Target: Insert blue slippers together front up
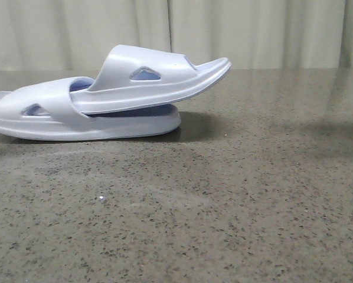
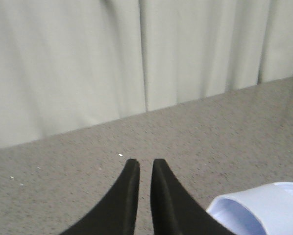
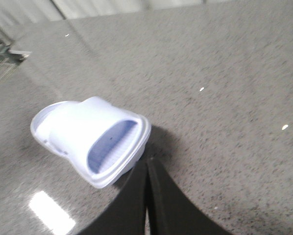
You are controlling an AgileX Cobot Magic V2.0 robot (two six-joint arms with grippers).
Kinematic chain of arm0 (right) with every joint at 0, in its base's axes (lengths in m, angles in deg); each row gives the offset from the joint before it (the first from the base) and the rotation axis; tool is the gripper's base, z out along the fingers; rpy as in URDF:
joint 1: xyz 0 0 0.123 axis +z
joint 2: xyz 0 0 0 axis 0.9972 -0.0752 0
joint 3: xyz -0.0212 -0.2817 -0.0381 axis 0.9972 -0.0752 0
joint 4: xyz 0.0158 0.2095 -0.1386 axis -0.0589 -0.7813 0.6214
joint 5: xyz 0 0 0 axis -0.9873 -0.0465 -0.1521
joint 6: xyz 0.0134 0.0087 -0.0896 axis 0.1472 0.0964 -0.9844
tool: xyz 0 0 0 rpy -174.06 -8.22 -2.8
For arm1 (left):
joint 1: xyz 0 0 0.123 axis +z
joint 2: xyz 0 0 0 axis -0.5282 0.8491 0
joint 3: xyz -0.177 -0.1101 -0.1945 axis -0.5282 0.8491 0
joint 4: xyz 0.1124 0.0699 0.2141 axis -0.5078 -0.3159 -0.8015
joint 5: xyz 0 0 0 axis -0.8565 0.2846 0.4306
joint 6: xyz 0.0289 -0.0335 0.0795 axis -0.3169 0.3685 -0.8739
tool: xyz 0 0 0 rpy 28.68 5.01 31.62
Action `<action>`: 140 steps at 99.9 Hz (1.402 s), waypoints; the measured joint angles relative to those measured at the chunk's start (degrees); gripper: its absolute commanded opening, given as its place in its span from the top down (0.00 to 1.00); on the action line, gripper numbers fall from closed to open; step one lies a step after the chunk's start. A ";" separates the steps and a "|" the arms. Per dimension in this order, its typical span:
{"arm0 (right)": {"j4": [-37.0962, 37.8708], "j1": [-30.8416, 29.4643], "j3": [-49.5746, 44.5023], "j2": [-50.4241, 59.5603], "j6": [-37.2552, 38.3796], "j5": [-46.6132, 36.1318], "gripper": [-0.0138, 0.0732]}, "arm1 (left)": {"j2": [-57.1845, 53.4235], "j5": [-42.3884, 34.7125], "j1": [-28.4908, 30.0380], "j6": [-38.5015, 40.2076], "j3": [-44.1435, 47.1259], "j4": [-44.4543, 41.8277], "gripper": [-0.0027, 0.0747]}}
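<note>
Blue slippers [image 1: 105,97] nested, toes pointing opposite ways

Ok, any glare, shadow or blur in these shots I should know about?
Front view: sharp, and the slippers cast a dark shadow to their right on the table. Left wrist view: soft focus, even light, no glare. Right wrist view: somewhat blurred, with bright glare patches on the table beside the slippers.

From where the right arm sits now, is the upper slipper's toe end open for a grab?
Probably yes. In the right wrist view the right gripper, fingers together, sits just short of the nested blue slippers, with only bare table around. It would have to open first.
</note>
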 measured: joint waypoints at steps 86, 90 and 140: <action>-2.37 16.36 -32.72 32.05 -0.10 -37.01 0.94 | -30.48 -34.34 -17.93 -0.08 37.65 9.91 0.95; -2.37 16.36 -32.72 32.06 -0.10 -36.55 0.94 | -31.00 -34.86 -17.93 -0.08 37.65 10.33 0.95; -2.49 16.36 -32.72 32.06 -0.10 -35.97 0.94 | -31.54 -35.02 -17.93 -0.08 37.78 13.33 0.95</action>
